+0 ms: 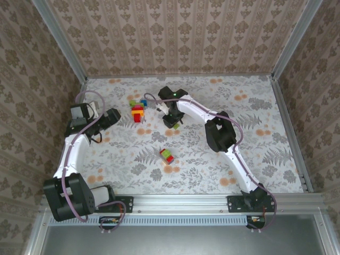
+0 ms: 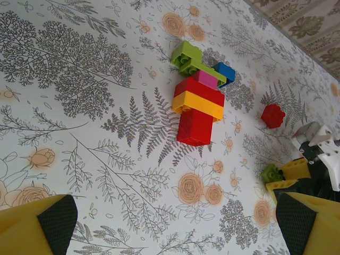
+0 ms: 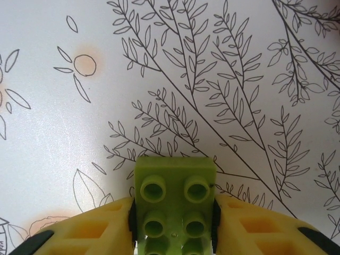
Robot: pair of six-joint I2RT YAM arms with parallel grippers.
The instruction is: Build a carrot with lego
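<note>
- Fingers of the right gripper are clamping a lime-green brick by two opposite sides, studs facing the wrist camera. Gripping it across the flanks is leaving the studded face and the underside free for pressing onto another piece.
- That arm is reaching over the middle of the floral table and holding the brick low, near the main stack on its right. Whether the brick is touching the cloth is not clear.
- The stack of red and yellow-orange bricks, with magenta, green and blue ones at its far end, is lying flat on the table. It is looking like the carrot's body in the making, with green presumably serving as the leaves.
- A loose red brick is lying between the stack and the right gripper. A small red-and-green cluster is sitting apart, nearer the arms' bases.
- The left gripper is hovering empty with its fingers spread wide, looking down on the stack, probably placed there to steady it when the next piece goes on.
</note>
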